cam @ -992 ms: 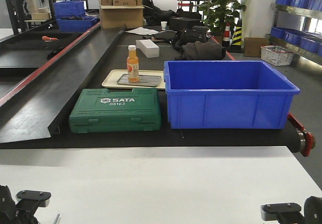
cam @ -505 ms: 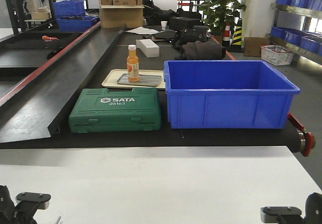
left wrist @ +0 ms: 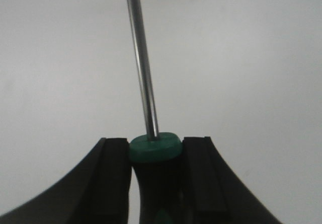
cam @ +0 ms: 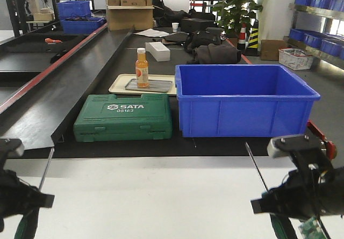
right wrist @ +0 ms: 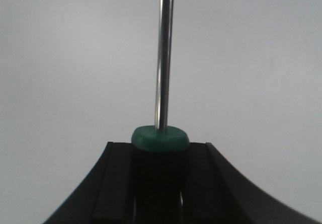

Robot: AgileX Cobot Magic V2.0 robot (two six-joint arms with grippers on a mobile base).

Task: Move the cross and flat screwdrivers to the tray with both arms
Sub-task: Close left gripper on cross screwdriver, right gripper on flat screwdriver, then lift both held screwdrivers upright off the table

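I hold one screwdriver in each hand above the white table [cam: 161,196]. My left gripper [cam: 19,201] [left wrist: 154,144] is shut on the green-and-black handle of one screwdriver [left wrist: 143,73], whose steel shaft [cam: 46,169] points up and away. At the lower right, my right gripper [cam: 293,198] [right wrist: 160,146] is shut on the handle of the other screwdriver [right wrist: 163,58], its shaft [cam: 257,166] leaning up and left. The shaft tips are cut off in both wrist views, so I cannot tell cross from flat. No tray is in view on the table.
Beyond the table edge runs a black conveyor belt. On it are a green SATA case [cam: 123,117], a large blue bin [cam: 244,100], and a beige plastic tray [cam: 119,83] holding a small grey metal tray [cam: 156,86] and an orange bottle [cam: 142,67].
Both arms have risen from the bottom edge of the front view, each lifting its screwdriver well up into sight.
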